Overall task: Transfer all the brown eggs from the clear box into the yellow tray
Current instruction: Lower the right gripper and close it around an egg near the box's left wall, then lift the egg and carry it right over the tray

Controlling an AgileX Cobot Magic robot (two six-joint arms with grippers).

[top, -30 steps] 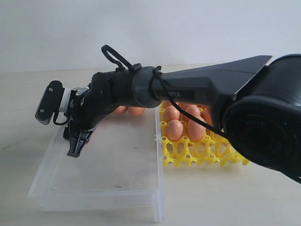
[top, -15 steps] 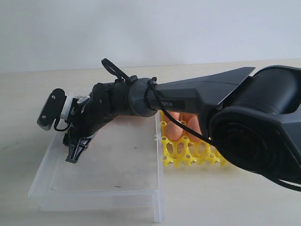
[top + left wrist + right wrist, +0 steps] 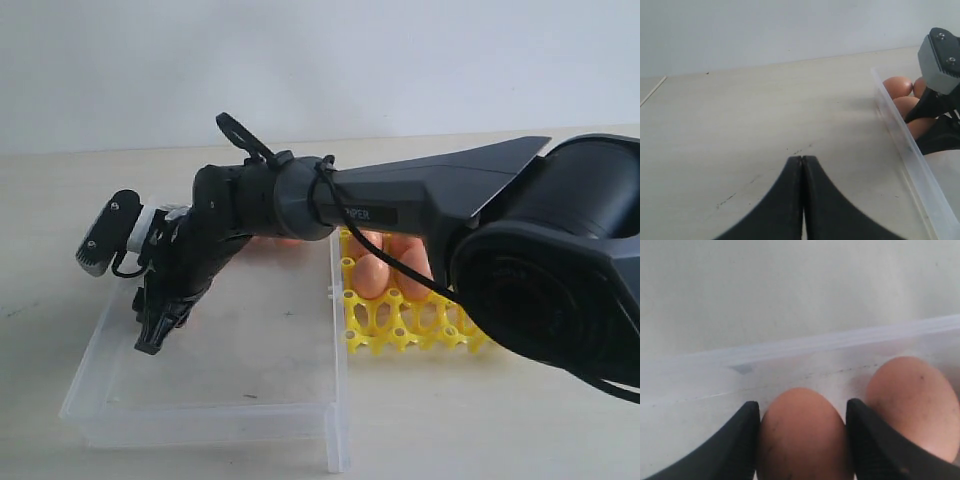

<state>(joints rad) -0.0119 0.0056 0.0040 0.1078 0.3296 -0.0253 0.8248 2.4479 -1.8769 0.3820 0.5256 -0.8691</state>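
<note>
The left gripper [image 3: 802, 160] hung pressed shut and empty over the pale tabletop [image 3: 740, 125]. Inside the shallow transparent plastic box [image 3: 200, 415], the right gripper [image 3: 150, 340] straddled one orange-brown oval egg [image 3: 802, 440], fingers [image 3: 740, 440] against its sides; whether they squeezed it could not be told. Farther off, more eggs [image 3: 372, 278] sat in the bright yellow lattice tray [image 3: 400, 335].

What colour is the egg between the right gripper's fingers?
Orange-brown egg, faintly flecked; clearest in right wrist view.

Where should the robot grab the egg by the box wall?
Pinch its two rounded sides, coming down from above. The egg lies close to the clear box wall with another egg beside it, so the right gripper fits best straddling its middle.
</note>
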